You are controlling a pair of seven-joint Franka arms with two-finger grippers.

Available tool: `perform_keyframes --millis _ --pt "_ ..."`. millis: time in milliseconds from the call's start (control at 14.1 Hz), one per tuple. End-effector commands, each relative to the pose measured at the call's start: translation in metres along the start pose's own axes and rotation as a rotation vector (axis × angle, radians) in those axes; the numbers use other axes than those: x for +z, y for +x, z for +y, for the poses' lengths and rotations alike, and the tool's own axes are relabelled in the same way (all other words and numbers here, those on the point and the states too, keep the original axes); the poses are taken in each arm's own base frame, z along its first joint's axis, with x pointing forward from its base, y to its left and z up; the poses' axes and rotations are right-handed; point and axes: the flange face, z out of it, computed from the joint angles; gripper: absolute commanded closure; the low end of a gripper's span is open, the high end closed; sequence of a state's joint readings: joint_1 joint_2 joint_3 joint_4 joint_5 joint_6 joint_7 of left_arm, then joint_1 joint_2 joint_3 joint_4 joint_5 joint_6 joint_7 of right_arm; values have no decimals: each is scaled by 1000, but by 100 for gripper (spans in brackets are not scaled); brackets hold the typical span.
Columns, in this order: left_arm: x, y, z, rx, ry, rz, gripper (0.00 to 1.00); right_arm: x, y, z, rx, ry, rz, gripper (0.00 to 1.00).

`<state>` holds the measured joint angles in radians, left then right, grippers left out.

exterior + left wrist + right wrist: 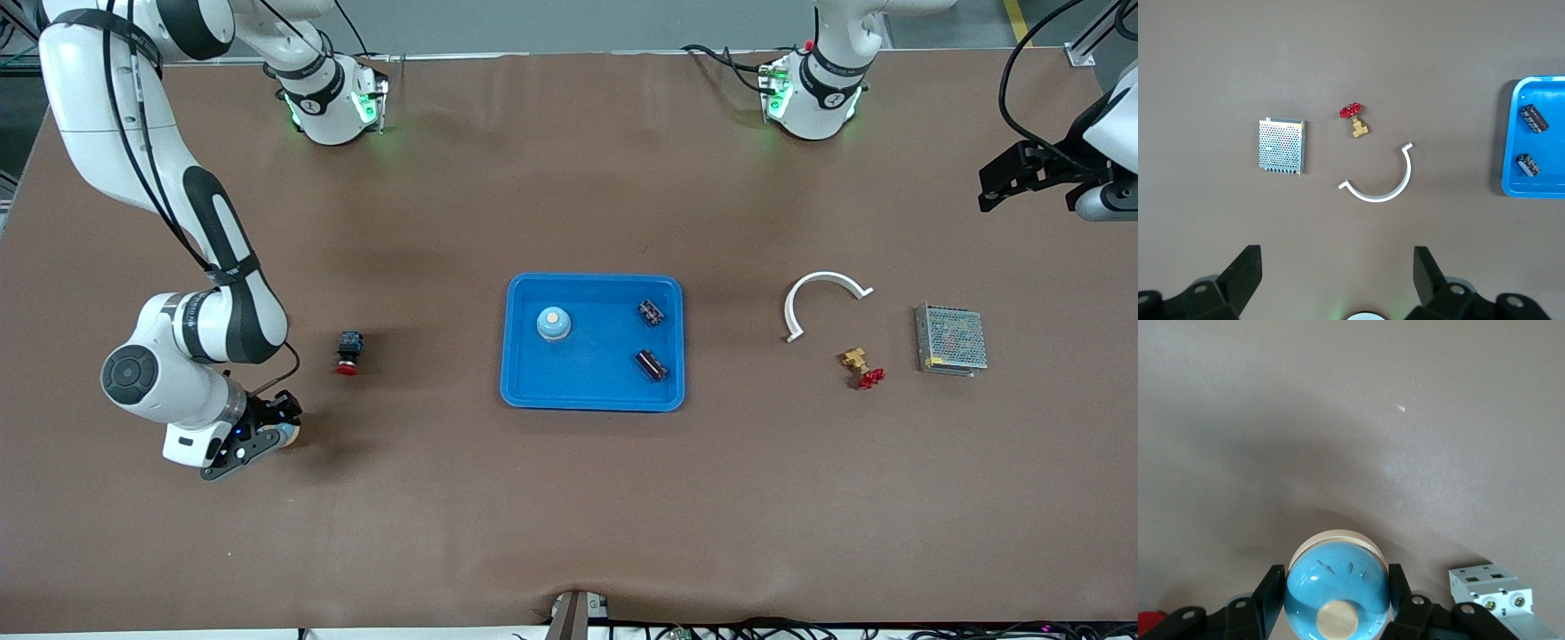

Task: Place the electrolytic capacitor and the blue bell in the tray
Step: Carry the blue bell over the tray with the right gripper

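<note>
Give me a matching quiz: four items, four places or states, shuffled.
1 right hand
2 left hand
3 capacitors
4 mesh box

A in the tray
B shut on a blue bell
C beside the brass valve
D open, waiting over the table at the left arm's end

Pairs: 1-B, 2-D, 3-A, 4-C
</note>
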<state>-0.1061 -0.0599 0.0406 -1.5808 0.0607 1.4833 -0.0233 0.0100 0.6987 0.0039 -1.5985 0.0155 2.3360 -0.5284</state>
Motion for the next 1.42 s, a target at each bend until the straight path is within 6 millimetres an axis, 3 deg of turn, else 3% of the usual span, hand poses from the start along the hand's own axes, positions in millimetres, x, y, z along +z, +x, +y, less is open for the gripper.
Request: perform_keyframes --millis 0,213,496,851,1134,1347 --pt "-1 -6 3 10 -18 -4 0 -42 19 -21 68 24 18 61" --pt "-1 -6 3 9 -20 -3 0 -74 43 -57 159 40 -3 61" --pt "3 -2 4 10 -19 -7 0 -93 66 -114 290 39 3 61" --pt "5 0 10 16 -53 -8 0 -93 90 -198 449 47 -3 61" --pt "4 1 12 21 -51 -2 0 -89 106 -294 545 37 1 60" --pt "7 3 12 22 -43 -9 0 -87 116 -337 616 43 13 60"
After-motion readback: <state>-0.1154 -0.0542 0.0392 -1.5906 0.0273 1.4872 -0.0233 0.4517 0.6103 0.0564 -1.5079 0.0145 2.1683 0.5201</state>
